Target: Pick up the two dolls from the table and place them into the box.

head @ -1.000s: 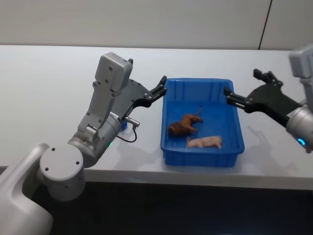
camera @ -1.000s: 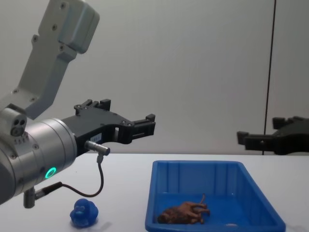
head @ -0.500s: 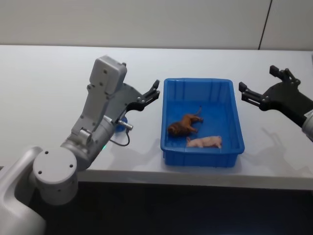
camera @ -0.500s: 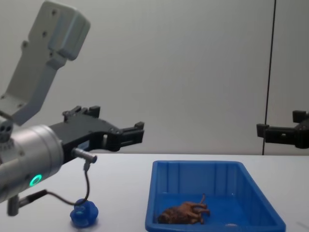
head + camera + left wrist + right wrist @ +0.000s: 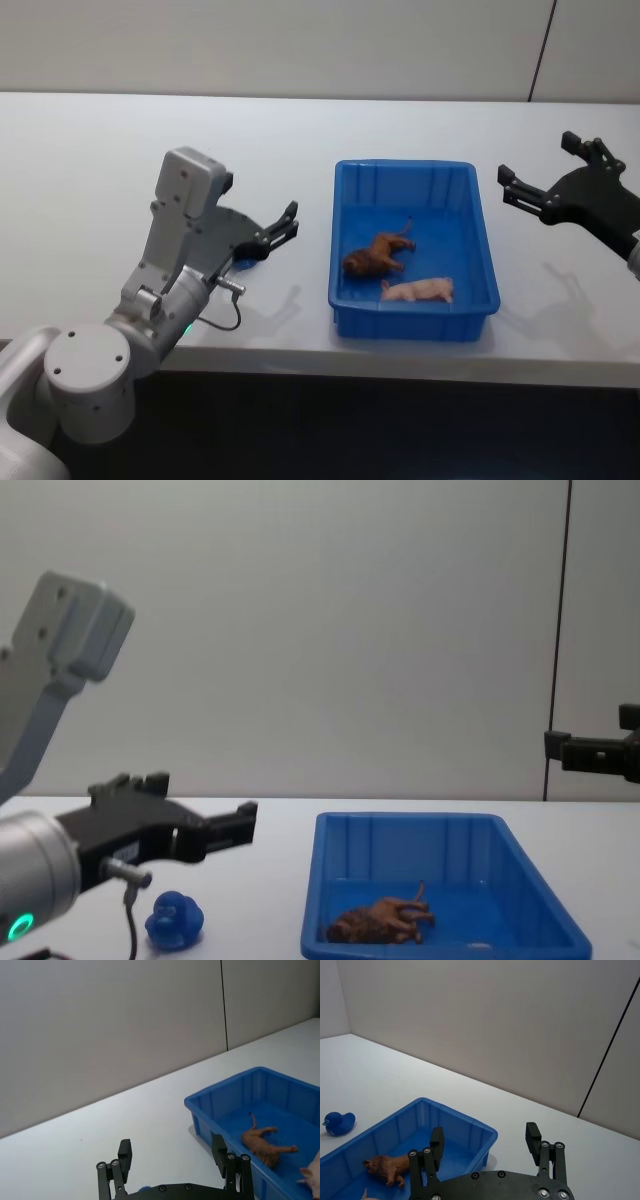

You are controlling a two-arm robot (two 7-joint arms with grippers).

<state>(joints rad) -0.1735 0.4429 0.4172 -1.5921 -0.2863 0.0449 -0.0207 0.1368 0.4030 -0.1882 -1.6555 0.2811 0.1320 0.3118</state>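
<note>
My left hand (image 5: 283, 226) sits left of centre in the head view, fingers spread apart, nothing between them, hovering over the white desk (image 5: 100, 160) just left of the blue box (image 5: 414, 319). In the chest view the same hand (image 5: 235, 825) is at lower left, above and just right of the blue duck (image 5: 175, 920), not touching it. The duck stands on the desk left of the box, mostly hidden under my left arm in the head view; in the right wrist view it shows at far left (image 5: 338, 1123).

My right hand (image 5: 540, 178) is at the right edge of the head view, fingers apart and empty, beyond the box's right side and raised.

Brown animal figurine (image 5: 378, 255) lies on its side inside the box, about mid-floor. A pale pink figurine (image 5: 420, 291) lies just beside it, nearer the box's lower wall in the frame.
</note>
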